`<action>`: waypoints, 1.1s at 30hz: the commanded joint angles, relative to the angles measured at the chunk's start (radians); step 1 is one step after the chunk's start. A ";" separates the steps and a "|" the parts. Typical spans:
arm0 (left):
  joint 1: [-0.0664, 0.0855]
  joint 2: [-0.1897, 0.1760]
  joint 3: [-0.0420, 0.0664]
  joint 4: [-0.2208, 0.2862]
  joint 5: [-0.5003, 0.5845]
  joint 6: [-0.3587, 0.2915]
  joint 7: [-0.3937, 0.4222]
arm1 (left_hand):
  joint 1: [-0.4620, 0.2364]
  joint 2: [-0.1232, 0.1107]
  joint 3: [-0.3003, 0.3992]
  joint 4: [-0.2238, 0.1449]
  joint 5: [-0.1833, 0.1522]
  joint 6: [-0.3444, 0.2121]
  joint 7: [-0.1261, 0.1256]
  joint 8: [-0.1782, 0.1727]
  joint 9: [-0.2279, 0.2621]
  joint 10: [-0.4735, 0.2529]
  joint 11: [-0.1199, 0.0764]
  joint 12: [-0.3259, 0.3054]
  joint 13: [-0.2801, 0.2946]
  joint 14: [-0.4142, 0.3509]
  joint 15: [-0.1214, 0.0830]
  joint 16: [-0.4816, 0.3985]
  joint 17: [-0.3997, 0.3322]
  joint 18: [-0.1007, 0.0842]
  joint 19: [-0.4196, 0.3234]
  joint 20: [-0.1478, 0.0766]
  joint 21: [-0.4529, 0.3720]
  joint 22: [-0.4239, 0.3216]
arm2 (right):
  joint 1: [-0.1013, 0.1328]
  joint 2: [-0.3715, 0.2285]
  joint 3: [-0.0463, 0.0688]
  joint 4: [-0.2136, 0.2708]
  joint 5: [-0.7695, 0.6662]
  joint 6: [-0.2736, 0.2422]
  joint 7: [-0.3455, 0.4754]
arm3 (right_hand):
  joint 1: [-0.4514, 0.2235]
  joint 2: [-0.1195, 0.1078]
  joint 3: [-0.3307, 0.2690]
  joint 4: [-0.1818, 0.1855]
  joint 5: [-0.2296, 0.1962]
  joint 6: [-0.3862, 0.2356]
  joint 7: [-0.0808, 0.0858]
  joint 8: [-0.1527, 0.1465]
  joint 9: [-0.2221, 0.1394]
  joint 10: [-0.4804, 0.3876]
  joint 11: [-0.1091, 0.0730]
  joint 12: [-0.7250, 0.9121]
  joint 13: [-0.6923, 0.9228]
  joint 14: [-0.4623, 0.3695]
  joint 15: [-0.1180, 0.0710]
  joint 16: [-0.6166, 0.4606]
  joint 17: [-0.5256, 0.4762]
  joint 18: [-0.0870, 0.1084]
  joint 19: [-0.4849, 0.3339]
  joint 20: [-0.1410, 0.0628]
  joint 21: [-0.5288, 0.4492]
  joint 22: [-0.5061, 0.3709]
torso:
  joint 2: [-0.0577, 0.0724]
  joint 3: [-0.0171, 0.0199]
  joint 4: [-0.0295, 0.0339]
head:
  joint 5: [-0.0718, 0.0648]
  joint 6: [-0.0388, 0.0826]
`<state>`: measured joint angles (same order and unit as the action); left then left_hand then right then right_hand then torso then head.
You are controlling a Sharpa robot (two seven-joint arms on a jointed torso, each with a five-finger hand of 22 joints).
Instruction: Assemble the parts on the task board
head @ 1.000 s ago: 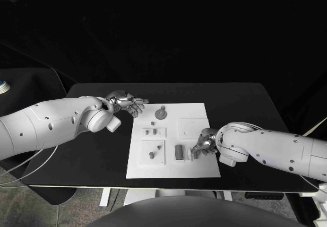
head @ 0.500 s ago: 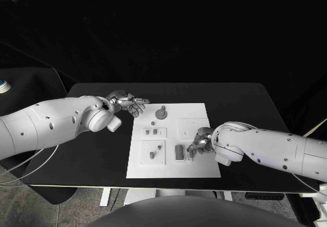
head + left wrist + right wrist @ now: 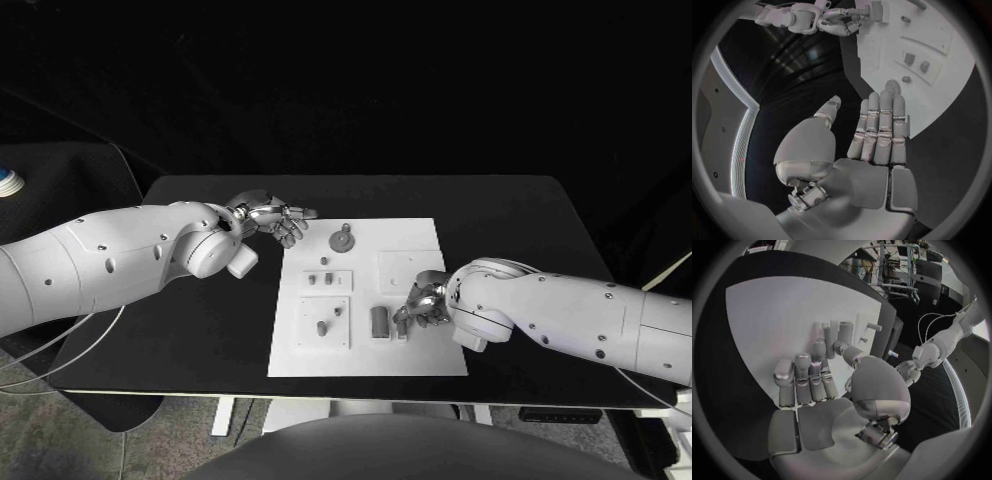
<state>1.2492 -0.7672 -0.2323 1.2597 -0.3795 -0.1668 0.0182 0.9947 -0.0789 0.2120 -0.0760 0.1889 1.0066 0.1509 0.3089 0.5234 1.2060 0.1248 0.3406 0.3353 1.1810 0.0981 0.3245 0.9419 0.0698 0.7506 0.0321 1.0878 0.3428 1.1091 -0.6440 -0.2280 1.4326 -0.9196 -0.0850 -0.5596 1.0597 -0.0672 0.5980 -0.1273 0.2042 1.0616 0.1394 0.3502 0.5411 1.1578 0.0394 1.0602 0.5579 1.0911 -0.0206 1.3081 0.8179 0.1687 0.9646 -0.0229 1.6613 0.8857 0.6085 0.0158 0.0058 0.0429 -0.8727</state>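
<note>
The white task board (image 3: 433, 345) lies mid-table, with its surface also seen in the left wrist view (image 3: 948, 85) and the right wrist view (image 3: 773, 315). Grey parts on it: a round piece with a stem (image 3: 342, 240), two small pieces (image 3: 326, 278), two more on a raised plate (image 3: 330, 320), and an upright block (image 3: 379, 320). My right hand (image 3: 421, 301) hangs over the board's near right part, fingers curled in a pinch. Its thumb tip sits beside upright grey pieces (image 3: 838, 333) and one is gripped between thumb and finger. My left hand (image 3: 271, 220) hovers at the board's far left corner, fingers straight (image 3: 879, 125), holding nothing.
A raised square plate (image 3: 408, 270) sits on the board just beyond my right hand. The black table (image 3: 505, 215) surrounds the board with bare room on both sides. A white-and-blue object (image 3: 9, 181) lies off the table at the far left.
My right hand has crept a little leftward toward the upright parts on the board. The left hand has stayed where it was.
</note>
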 commanded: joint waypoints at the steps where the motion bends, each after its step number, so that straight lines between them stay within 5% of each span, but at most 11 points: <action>1: 0.002 0.002 0.001 0.002 -0.003 0.013 0.004 | 0.008 -0.005 0.005 0.000 -0.003 -0.005 -0.001 0.007 -0.002 -0.006 -0.001 -0.005 0.001 -0.009 0.001 -0.005 0.002 0.019 -0.010 0.000 -0.004 0.000 | -0.002 0.002 0.000 0.001 0.004 0.029 0.007 | -0.001 0.004 0.010 -0.002 0.003 0.005 0.000 0.006 0.002 0.007 0.001 0.003 -0.001 0.008 -0.001 0.007 0.001 0.093 0.002 -0.005 0.133 0.001 | 0.000 0.0003 0.0001 | 0.000 0.000; 33: 0.006 0.001 0.001 0.002 -0.004 0.014 0.002 | 0.009 -0.006 0.006 0.001 -0.003 -0.005 -0.001 0.007 -0.002 -0.006 -0.001 -0.005 0.001 -0.009 0.001 -0.005 0.002 0.019 -0.011 0.000 -0.004 0.000 | -0.018 0.019 -0.004 -0.018 -0.011 0.053 0.010 | -0.005 0.006 0.011 0.001 0.003 0.004 0.001 0.006 0.002 0.006 0.001 0.002 -0.002 0.008 0.000 0.006 0.001 0.093 0.002 -0.004 0.132 0.001 | 0.000 0.0008 -0.0002 | 0.005 0.000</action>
<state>1.2532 -0.7676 -0.2323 1.2603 -0.3805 -0.1650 0.0155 0.9983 -0.0825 0.2120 -0.0760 0.1889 1.0070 0.1512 0.3128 0.5234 1.2060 0.1248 0.3406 0.3353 1.1810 0.0981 0.3245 0.9425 0.0692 0.7469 0.0284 1.0878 0.3428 1.0986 -0.6294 -0.2277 1.4062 -0.9328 -0.0640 -0.5573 1.0531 -0.0736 0.6009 -0.1246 0.2055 1.0635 0.1376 0.3565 0.5442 1.1579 0.0395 1.0601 0.5572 1.0948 -0.0210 1.3080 0.8178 0.1674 0.9649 -0.0190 1.6613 0.8854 0.6084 0.0164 0.0058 0.0472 -0.8727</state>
